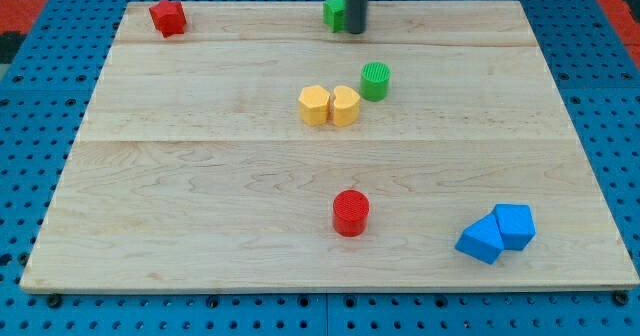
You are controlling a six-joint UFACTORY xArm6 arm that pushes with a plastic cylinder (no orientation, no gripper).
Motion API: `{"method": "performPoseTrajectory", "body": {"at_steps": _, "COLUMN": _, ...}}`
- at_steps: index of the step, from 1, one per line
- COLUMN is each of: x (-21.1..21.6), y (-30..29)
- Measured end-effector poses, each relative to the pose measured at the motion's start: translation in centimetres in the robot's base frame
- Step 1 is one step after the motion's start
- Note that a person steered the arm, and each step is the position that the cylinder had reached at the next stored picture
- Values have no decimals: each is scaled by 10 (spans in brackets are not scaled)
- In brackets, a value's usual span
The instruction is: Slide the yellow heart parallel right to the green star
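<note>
A pale wooden desk (200, 176) sits on a blue pegboard (30, 96). At the middle of the desk's top edge, my tip (355, 30) touches the right side of a green block (334, 11), whose shape is partly hidden by the rod. A red star-like block (168, 17) lies near the top left corner. Near the desk's centre, a yellow hexagon (314, 105) and a yellow heart (345, 106) touch side by side, with a green cylinder (375, 80) just beside the heart's upper right. A red cylinder (351, 213) stands toward the bottom edge. Near the bottom right corner, two blue blocks touch: a blue cube-like block (481, 239) and a blue triangular block (515, 225).
</note>
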State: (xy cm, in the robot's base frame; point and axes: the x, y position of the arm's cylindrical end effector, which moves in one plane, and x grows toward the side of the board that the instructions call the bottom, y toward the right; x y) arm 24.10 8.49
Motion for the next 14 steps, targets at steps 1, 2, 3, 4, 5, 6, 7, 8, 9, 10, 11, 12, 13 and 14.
{"method": "performPoseTrajectory", "body": {"at_steps": 1, "x": -22, "y": 23}}
{"method": "performPoseTrajectory", "body": {"at_steps": 2, "x": -20, "y": -13}}
{"method": "performPoseTrajectory", "body": {"at_steps": 3, "x": -8, "y": -47}}
{"method": "performPoseTrajectory", "body": {"at_steps": 4, "x": 7, "y": -5}}
{"method": "performPoseTrajectory", "body": {"at_steps": 5, "x": 23, "y": -3}}
{"method": "performPoseTrajectory", "body": {"at_steps": 6, "x": 36, "y": -3}}
{"method": "performPoseTrajectory", "body": {"at_steps": 7, "x": 47, "y": 6}}
{"method": "performPoseTrajectory", "body": {"at_steps": 8, "x": 95, "y": 14}}
{"method": "performPoseTrajectory", "body": {"at_steps": 9, "x": 157, "y": 48}}
{"method": "performPoseTrajectory", "body": {"at_steps": 10, "x": 206, "y": -40}}
{"method": "performPoseTrajectory", "body": {"at_steps": 11, "x": 191, "y": -98}}
{"method": "performPoseTrajectory", "body": {"at_steps": 12, "x": 143, "y": -75}}
{"method": "performPoseTrajectory", "body": {"at_steps": 13, "x": 133, "y": -9}}
{"method": "performPoseTrajectory", "body": {"at_steps": 14, "x": 141, "y": 38}}
